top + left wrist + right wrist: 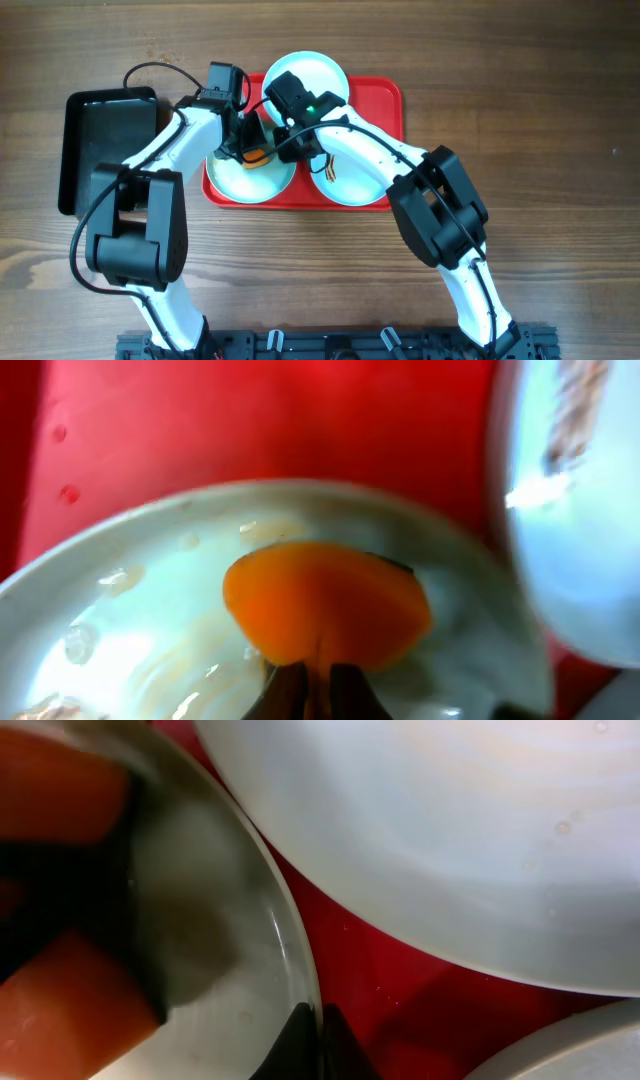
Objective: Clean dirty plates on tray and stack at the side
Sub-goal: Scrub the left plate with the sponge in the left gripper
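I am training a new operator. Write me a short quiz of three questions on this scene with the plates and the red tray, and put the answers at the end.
1. Multiple choice: how many plates lie on the red tray? A) two B) three C) four
2. True or false: the plates are stacked in one pile.
3. Short answer: which hand holds the orange pad?

Key: 1 B. 2 false, they lie side by side. 3 the left hand.
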